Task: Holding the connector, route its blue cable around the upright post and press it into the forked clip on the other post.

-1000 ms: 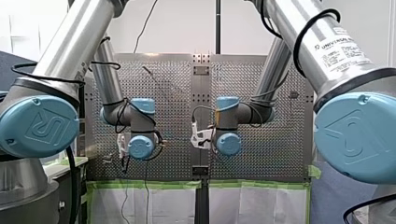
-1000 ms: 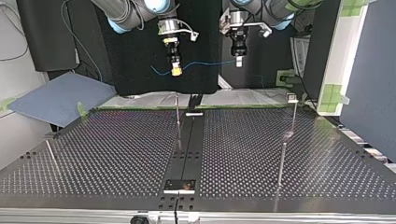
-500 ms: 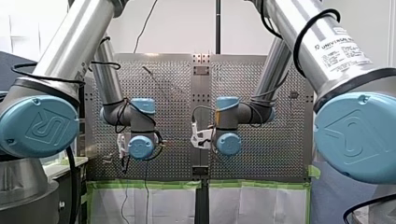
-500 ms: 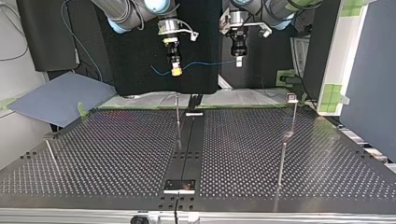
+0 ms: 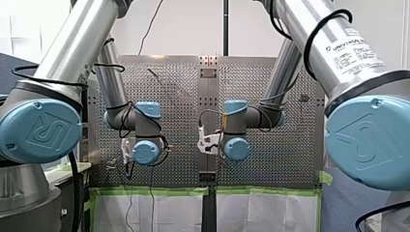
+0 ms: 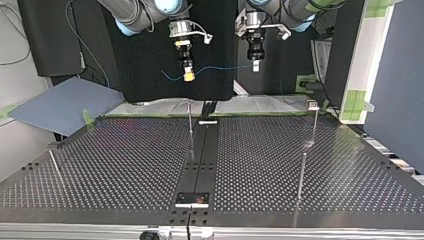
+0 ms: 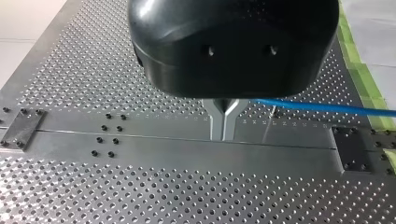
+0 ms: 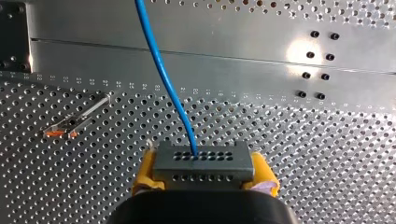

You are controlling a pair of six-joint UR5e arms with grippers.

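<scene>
High above the perforated table, my right gripper (image 6: 188,76) is shut with its yellow pads on the grey connector (image 8: 204,163). The blue cable (image 8: 163,70) leaves the connector and runs across to my left gripper (image 6: 255,65). In the left wrist view the metal fingers (image 7: 223,122) are shut on the blue cable (image 7: 327,108), which leads off to one side. A thin upright post (image 6: 190,122) stands on the table's middle strip, below both grippers. Another post (image 6: 314,125) with a small clip on top (image 6: 312,104) stands at the top view's right.
Two more thin posts stand on the table, one (image 6: 301,175) at the top view's right and one (image 6: 54,165) at its left. A blue sheet (image 6: 65,105) lies off the table's far left corner. Both arms' wrists (image 5: 145,150) (image 5: 234,147) hang at the table's far end.
</scene>
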